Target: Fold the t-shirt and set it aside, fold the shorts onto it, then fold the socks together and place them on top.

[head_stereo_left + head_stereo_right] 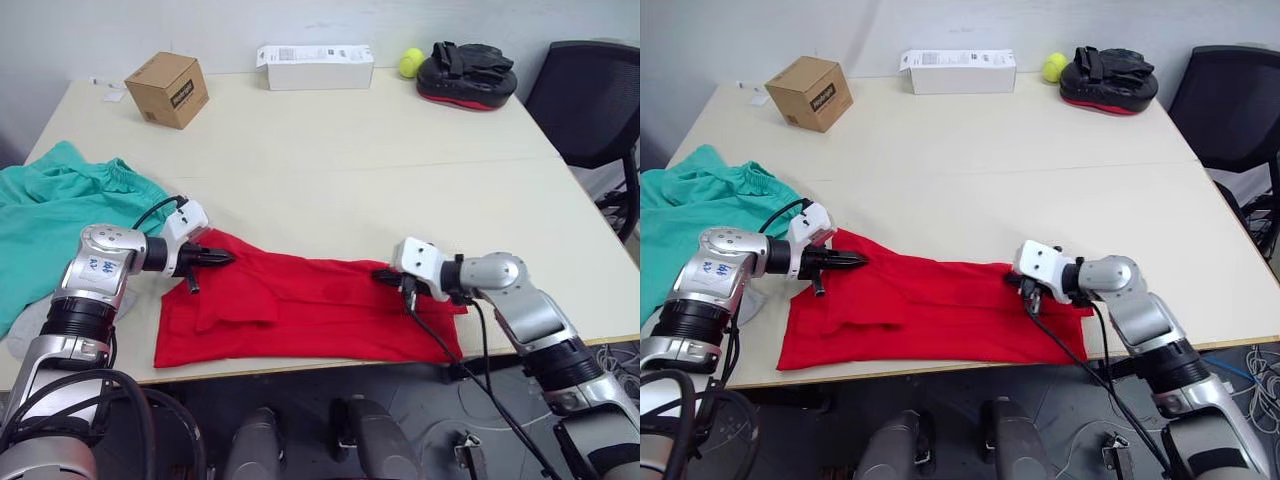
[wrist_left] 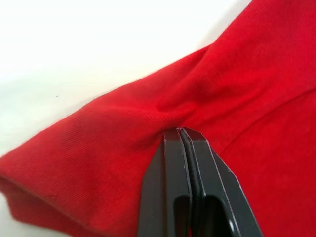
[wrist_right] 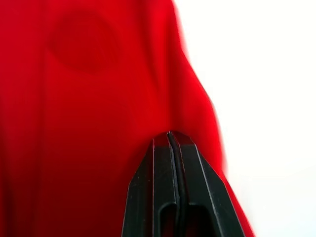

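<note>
Red t-shirt (image 1: 300, 305) lies folded lengthwise, pinched by both claws.

Bright even light, blurred wrist close-ups

A pale cream table (image 1: 400, 190) carries everything. The red t-shirt (image 1: 300, 310) lies spread along its near edge, and the teal shorts (image 1: 50, 210) are bunched at the left side, spilling over the edge. Along the far edge sit a brown cardboard box (image 1: 167, 89), a long white box (image 1: 315, 66), a yellow-green ball (image 1: 410, 62) and a black-and-red pad (image 1: 466, 75).
</note>
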